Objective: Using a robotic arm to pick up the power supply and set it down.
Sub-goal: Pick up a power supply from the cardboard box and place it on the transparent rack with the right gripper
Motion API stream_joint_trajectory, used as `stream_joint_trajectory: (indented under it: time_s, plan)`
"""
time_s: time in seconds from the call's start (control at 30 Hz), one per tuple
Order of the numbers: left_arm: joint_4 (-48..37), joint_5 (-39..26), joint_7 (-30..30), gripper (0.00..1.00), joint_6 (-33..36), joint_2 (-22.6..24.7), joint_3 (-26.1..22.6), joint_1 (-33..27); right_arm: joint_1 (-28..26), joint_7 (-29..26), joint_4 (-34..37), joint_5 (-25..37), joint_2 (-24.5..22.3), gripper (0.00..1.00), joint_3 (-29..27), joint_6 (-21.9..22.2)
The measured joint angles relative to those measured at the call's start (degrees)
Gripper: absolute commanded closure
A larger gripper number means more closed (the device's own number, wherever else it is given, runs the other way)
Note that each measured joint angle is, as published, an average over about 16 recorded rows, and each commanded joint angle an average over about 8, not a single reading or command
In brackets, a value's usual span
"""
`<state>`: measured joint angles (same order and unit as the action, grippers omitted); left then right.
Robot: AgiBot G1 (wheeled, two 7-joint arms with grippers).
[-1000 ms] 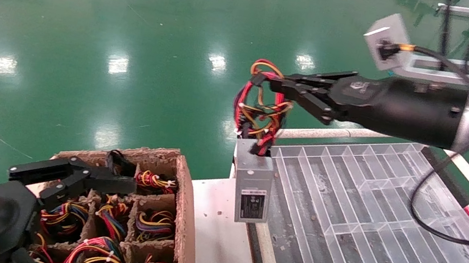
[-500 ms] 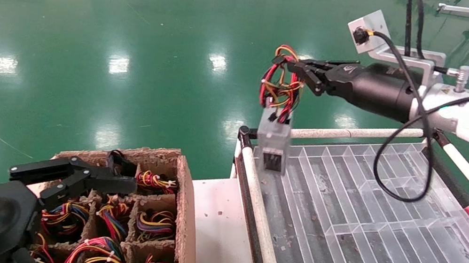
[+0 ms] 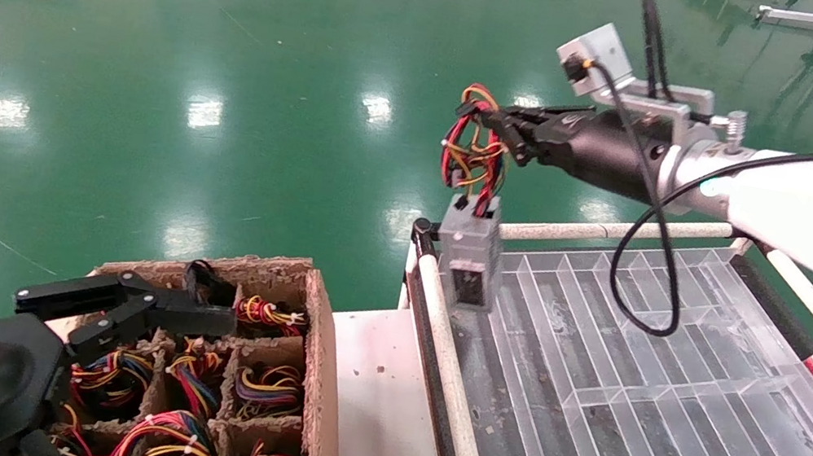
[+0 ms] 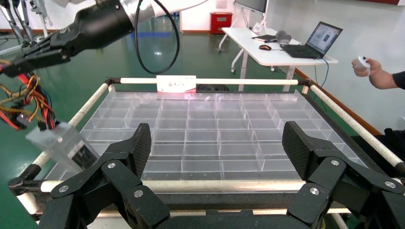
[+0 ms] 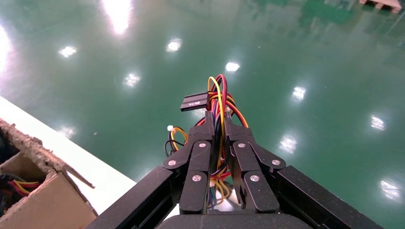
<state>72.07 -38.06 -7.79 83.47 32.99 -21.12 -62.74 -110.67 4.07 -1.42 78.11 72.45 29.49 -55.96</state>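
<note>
Head view first: the right gripper (image 3: pixel 492 120) is out over the far left corner of the clear divided tray (image 3: pixel 671 421), its fingers pinched on the wire bundle (image 3: pixel 474 147) of the power supply (image 3: pixel 469 259). The grey box hangs below the wires, in the air, its lower end right at the tray's corner cells; contact I cannot tell. The left gripper (image 3: pixel 137 307) sits low over the cardboard crate (image 3: pixel 315 378) of wired units, spread wide.

Left wrist view: the left gripper (image 4: pixel 217 157) is splayed and holding nothing, the tray (image 4: pixel 205 119) beyond it, and the power supply (image 4: pixel 64 145) dangles tilted by the tray's corner rail.

Right wrist view: the right gripper (image 5: pixel 217 126) is pressed together on the red, yellow and black wires (image 5: pixel 218 102), green floor (image 5: pixel 310 57) below.
</note>
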Motion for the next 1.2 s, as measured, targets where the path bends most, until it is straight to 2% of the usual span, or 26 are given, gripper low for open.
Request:
stream_joint_trajectory:
  time_s: [0.37, 0.87, 0.9, 0.93, 1.13, 1.17, 1.2]
  plan:
    - [0.0, 0.0, 0.0, 0.0, 0.0, 0.0, 0.0, 0.0, 1.44, 0.37, 1.39, 0.25, 2.19, 1.0, 0.17, 3.07]
    - [0.0, 0.01, 0.0, 0.0, 0.0, 0.0, -0.01, 0.0, 4.14, 0.27, 1.81, 0.09, 2.35, 0.99, 0.07, 7.43]
    - [0.0, 0.01, 0.0, 0.0, 0.0, 0.0, -0.01, 0.0, 4.31, 0.29, 1.79, 0.06, 2.33, 0.94, 0.05, 7.6]
    - [0.0, 0.01, 0.01, 0.0, -0.01, 0.0, -0.01, 0.0, 4.46, 0.32, 1.77, 0.03, 2.31, 0.84, 0.03, 7.77]
    - [-0.01, 0.0, 0.01, 0.0, -0.01, -0.01, -0.01, 0.0, 5.14, 0.5, 1.68, -0.12, 2.18, 0.1, -0.05, 8.48]
    - [-0.01, 0.0, 0.01, 0.0, -0.01, -0.01, -0.01, 0.01, 5.21, 0.53, 1.67, -0.14, 2.17, 0.02, -0.06, 8.55]
    - [-0.01, 0.0, 0.01, 0.0, -0.01, -0.01, -0.01, 0.01, 5.27, 0.54, 1.66, -0.16, 2.15, 0.0, -0.07, 8.61]
